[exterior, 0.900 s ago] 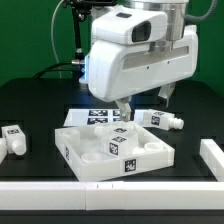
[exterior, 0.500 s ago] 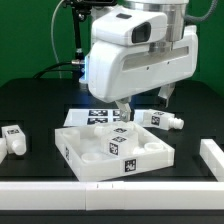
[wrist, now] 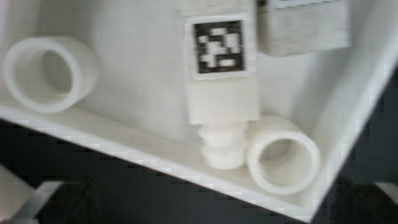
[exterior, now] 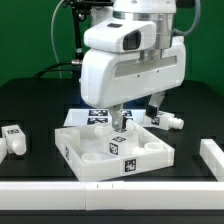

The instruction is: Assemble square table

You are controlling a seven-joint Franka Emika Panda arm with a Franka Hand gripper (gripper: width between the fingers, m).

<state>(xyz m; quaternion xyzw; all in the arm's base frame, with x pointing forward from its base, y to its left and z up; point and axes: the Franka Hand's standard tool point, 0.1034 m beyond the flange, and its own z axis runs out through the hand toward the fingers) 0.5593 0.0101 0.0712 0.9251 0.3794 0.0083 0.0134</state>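
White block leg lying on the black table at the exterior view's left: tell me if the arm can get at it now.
Probably yes. The white block leg lies in the open, apart from the white plastic square tray top, nothing over it; the fingers, above that tray, need only move across.

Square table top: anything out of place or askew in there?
Yes. Two legs lie on their sides inside the table top. One's pegged end sits beside a corner hole, not in it, so it looks dropped in rather than fitted. Nothing looks damaged.
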